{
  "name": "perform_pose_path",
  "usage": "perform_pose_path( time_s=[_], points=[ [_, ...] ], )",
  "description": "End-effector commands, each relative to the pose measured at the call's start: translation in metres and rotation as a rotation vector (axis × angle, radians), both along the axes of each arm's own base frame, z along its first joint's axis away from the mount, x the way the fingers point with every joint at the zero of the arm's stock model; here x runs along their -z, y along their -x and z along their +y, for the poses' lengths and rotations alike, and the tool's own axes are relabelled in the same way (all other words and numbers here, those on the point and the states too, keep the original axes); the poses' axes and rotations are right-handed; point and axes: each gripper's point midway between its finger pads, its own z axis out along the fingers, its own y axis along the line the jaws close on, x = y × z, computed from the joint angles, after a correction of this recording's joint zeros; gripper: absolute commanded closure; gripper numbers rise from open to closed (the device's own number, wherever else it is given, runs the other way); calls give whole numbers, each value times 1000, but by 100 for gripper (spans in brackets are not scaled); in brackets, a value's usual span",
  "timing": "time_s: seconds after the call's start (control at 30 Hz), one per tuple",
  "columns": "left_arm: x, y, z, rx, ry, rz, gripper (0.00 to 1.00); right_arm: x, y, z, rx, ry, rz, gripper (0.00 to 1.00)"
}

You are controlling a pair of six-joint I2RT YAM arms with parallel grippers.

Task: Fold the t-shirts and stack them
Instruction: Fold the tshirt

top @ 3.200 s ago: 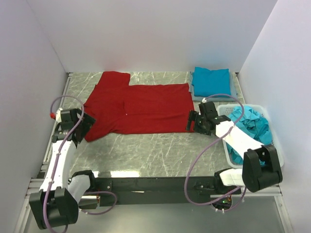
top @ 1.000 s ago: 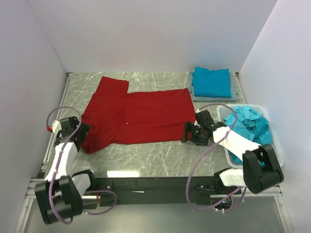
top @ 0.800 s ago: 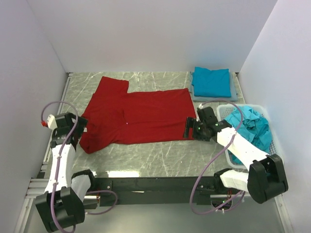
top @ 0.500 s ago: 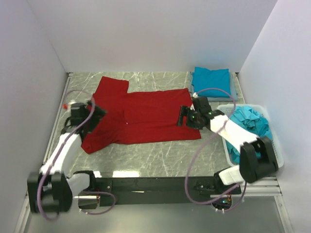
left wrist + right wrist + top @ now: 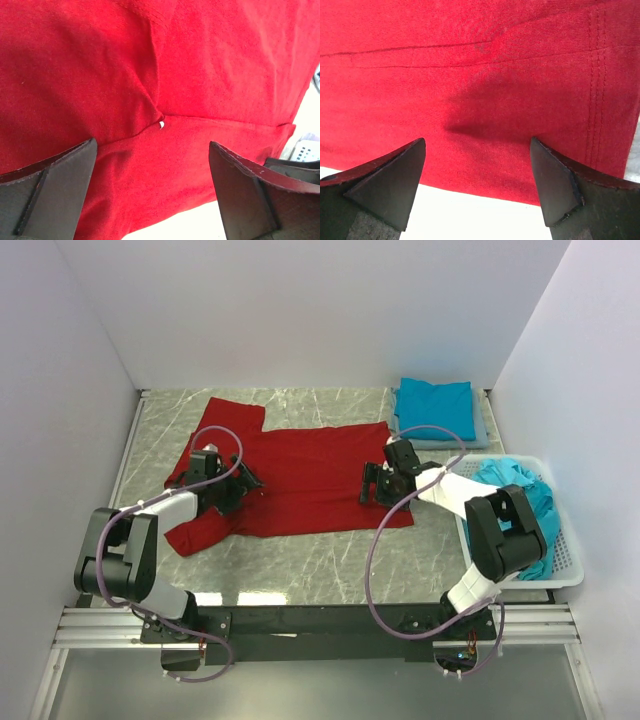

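Observation:
The deep red t-shirt (image 5: pixel 290 475) lies spread flat on the marble table, neck to the left, hem to the right. My left gripper (image 5: pixel 243 483) is open over its shoulder part; the left wrist view shows red cloth (image 5: pixel 165 90) and a small white speck between the spread fingers. My right gripper (image 5: pixel 368 483) is open over the hem end; the right wrist view shows the stitched hem (image 5: pixel 597 100) and the shirt's near edge. A folded teal-blue t-shirt (image 5: pixel 434 407) lies at the back right. More teal-blue shirts (image 5: pixel 520 495) are bunched in the basket.
The white plastic mesh basket (image 5: pixel 560 575) stands at the right edge of the table. A grey mat (image 5: pixel 478 438) lies under the folded teal shirt. White walls close in the left, back and right. A black rail (image 5: pixel 320 620) runs along the near edge.
Both arms have swung inward from the shirt's outer ends to hover over the red shirt. The shirt's hem end has shifted slightly. Both grippers stay open.

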Motion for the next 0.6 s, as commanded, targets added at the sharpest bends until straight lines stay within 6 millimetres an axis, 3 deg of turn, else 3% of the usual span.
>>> perform_pose_path(
  time_s=[0.0,0.23,0.43,0.57],
  points=[
    [4,11,-11,99,-2,-11,1,19,27,-17,29,60,64,9],
    [39,75,-8,135,-92,179,1,23,74,-40,111,86,119,9],
    [30,109,2,131,-184,221,1,24,108,-61,176,124,166,8],
    [12,109,-2,123,-157,178,1,7,103,-54,159,74,102,8]
  ],
)
